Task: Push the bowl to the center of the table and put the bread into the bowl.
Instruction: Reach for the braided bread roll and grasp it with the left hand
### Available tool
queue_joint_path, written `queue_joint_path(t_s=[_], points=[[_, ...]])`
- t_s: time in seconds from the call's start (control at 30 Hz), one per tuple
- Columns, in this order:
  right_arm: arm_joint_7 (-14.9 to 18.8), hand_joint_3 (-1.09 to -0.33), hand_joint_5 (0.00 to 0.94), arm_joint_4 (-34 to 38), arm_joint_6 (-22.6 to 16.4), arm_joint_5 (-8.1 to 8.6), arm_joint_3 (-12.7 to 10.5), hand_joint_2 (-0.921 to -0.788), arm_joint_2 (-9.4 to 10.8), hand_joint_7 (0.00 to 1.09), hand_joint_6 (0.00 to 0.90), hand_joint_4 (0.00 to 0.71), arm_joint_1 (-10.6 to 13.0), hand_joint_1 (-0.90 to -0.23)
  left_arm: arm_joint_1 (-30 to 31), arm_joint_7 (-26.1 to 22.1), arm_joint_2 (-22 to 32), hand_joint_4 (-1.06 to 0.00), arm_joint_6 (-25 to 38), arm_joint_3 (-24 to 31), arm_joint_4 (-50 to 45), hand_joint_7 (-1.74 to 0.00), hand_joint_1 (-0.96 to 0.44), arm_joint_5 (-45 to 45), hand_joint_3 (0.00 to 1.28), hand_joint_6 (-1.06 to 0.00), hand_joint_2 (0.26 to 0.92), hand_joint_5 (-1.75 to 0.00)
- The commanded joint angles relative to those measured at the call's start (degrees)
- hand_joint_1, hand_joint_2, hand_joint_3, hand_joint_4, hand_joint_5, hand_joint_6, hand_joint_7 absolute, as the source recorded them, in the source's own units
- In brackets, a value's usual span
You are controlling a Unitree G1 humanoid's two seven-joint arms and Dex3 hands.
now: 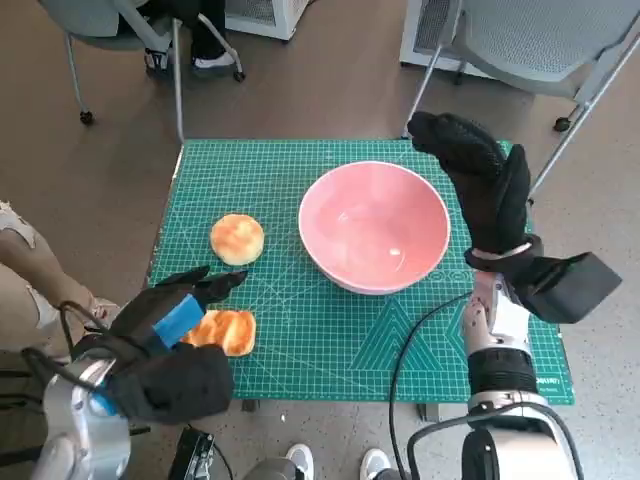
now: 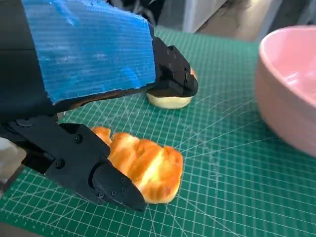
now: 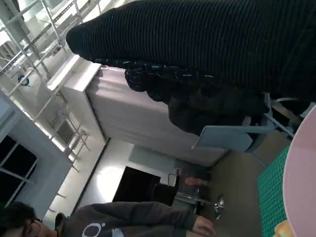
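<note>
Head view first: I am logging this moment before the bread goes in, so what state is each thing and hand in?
Bowl: upright, nothing in it, on the mat.
Long bread: lying on the mat, left hand open over it, not gripped.
Round bun: on the mat, untouched.
Right hand: open, beside the bowl's right rim.

I count one pink bowl (image 1: pixel 374 226) just left of my right hand (image 1: pixel 485 180), two breads, a long loaf (image 1: pixel 226 331) under my left hand (image 1: pixel 175 325), a round bun (image 1: pixel 237 239) beyond its fingertips, one green mat (image 1: pixel 300 350), two chairs (image 1: pixel 540 40).
</note>
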Motion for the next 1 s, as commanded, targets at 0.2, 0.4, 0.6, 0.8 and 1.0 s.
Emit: queue_joint_path(t_s=[0.2, 0.4, 0.6, 0.8, 1.0], points=[[0.2, -0.736, 0.001, -0.6, 1.0, 0.35, 0.0, -0.921, -0.1, 0.26, 0.222, 0.257, 0.9, -0.654, -3.7, 1.6, -0.9, -0.25, 1.9, -3.0, 6.8, 0.0, -0.11, 1.7, 0.01, -0.41, 0.683, 0.0], [0.3, -0.726, 0.0, -0.7, 1.0, 0.45, -0.1, -0.921, 0.0, 0.38, 0.158, 0.257, 1.0, -0.665, -5.7, 2.1, -1.2, -0.25, 3.1, -5.0, 11.5, 0.0, -0.12, 2.0, 0.01, -0.41, 0.686, 0.0], [0.7, -0.722, 0.0, -0.7, 1.0, 0.64, -0.1, -0.921, 0.0, 0.41, 0.143, 0.257, 1.2, -0.663, -6.9, 2.2, -1.1, -0.24, 3.7, -6.7, 15.6, 0.0, -0.14, 1.9, 0.01, -0.4, 0.689, 0.0], [0.9, -0.72, 0.0, -1.1, 1.2, 0.92, -0.2, -0.921, -0.1, 0.42, 0.138, 0.256, 1.4, -0.666, -7.4, 2.2, -1.2, -0.23, 4.1, -7.8, 18.1, 0.0, -0.15, 1.2, 0.01, -0.4, 0.693, 0.0], [0.6, -0.719, 0.0, -1.6, 1.1, 0.72, -0.2, -0.921, -0.1, 0.44, 0.135, 0.256, 1.8, -0.668, -7.9, 2.1, -1.2, -0.25, 4.7, -8.7, 19.8, -0.01, -0.13, 1.0, 0.01, -0.42, 0.697, -0.01]])
